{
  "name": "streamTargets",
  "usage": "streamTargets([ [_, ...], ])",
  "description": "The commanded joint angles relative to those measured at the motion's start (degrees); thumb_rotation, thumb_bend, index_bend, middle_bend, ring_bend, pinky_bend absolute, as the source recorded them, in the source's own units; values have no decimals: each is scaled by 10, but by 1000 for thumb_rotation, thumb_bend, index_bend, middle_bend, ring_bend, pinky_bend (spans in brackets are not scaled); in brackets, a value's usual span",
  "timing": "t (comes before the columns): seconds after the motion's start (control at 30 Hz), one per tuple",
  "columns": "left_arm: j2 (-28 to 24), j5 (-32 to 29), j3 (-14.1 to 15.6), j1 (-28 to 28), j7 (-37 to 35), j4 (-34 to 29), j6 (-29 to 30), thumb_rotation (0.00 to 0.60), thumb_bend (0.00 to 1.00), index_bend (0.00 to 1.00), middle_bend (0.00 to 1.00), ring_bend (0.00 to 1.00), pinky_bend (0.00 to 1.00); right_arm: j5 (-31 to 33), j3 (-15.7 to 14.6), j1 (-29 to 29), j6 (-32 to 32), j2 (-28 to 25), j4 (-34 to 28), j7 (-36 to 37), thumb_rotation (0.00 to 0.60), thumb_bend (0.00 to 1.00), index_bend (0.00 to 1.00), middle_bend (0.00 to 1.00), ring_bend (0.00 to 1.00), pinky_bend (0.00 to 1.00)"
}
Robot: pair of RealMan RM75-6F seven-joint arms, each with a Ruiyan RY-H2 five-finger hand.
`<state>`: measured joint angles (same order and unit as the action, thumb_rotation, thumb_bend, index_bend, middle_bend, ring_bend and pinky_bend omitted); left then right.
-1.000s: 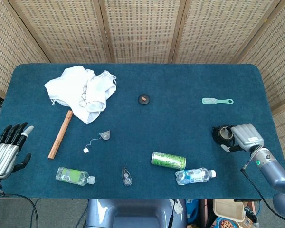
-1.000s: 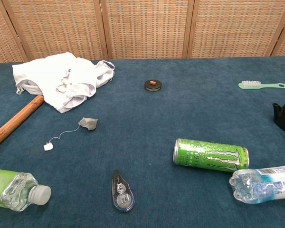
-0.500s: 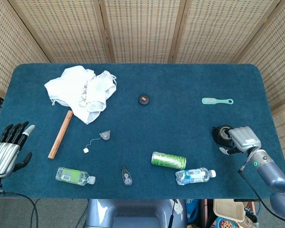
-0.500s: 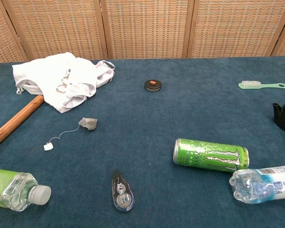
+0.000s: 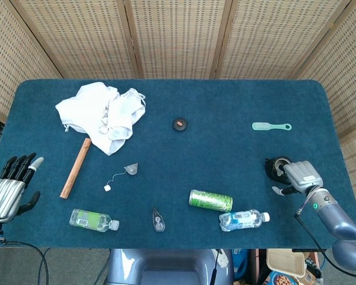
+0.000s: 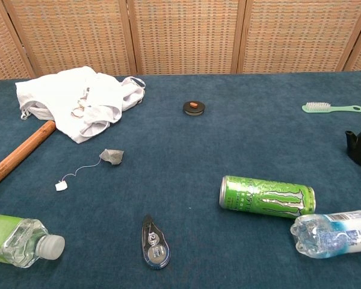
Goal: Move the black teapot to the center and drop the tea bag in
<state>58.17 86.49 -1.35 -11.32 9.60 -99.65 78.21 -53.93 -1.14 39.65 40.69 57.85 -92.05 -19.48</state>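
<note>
The black teapot sits at the counter's 4 o'clock edge, the right hand pressed beside it; whether it is gripped cannot be told. The left hand is held open. A loose grasp risks tipping; the tea bag waits at 8 o'clock.

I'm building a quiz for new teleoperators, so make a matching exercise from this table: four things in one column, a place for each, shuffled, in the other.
Things:
1. black teapot
2. grey tea bag with string
3. green drink can
4. mint green brush

Places:
A. lying on its side beside the crushed clear water bottle
B. far right part of the table, alone
C. right edge, next to the right hand
D. just below the white cloth

Pairs: 1-C, 2-D, 3-A, 4-B
</note>
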Motion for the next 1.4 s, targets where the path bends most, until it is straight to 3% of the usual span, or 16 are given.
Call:
streamTargets([
  [0.03, 1, 0, 0, 0, -1, 2, 0, 600, 430, 0, 0, 0, 0, 8, -4, 2, 1, 4, 2, -8, 282, 461, 391, 423, 728, 770],
  [0.83, 8, -5, 2, -1, -10, 15, -7, 600, 430, 0, 0, 0, 0, 52, -25, 24, -22, 31, 19, -47, 279, 460, 391, 424, 728, 770],
  [1.03, 9, -8, 2, -2, -12, 18, -10, 600, 430, 0, 0, 0, 0, 66, -32, 35, -29, 36, 22, -57, 284, 460, 395, 465, 735, 771],
  [1.4, 11, -12, 3, -2, -14, 22, -12, 600, 430, 0, 0, 0, 0, 84, -42, 50, -43, 42, 28, -59, 282, 460, 488, 544, 741, 771],
])
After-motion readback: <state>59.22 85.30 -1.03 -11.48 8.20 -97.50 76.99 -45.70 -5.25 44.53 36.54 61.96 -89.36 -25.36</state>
